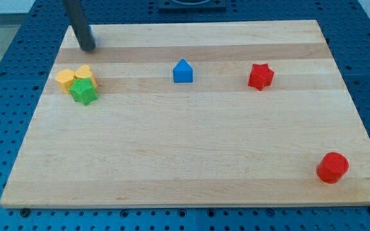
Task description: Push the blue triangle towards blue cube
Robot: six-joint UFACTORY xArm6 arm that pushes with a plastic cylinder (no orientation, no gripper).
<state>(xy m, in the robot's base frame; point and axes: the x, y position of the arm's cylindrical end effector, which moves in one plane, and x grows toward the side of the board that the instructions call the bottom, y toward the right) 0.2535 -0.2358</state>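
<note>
So the dark rod comes in from the view's top left, and my tip (89, 47) sits down on the pale wooden counter (191, 160) close to its top-left corner. There are no fingers on this rig to open or close, just the bare rod end, and it isn't touching or holding anything.

The small blue plastic block with the pointed, house-like top, i.e. the blue triangle (183, 71), sits well off to the view's right of my tip and a bit lower, roughly in the middle of the counter's upper part. It stands on its own, with plain wood all around it and nothing between it and my tip.

Just below my tip, toward the view's bottom, is a tight little cluster: a yellow plastic block with a rounded, faceted outline (65, 79), a second yellow plastic block (85, 74) pressed up against it on the right, and a green star-shaped plastic block (83, 93) tucked against the lower edge of both. The three look to be touching each other; my tip is near them but apart.

Further right than the blue triangle, at about the same height in the view, is a red star-shaped plastic block (261, 76), well apart from it. Way down at the view's bottom right, about as far from my tip as anything gets, sits a red plastic cylinder-ish block (332, 167), close to the counter's right edge.

Around the counter is a blue perforated surface (5, 77).
</note>
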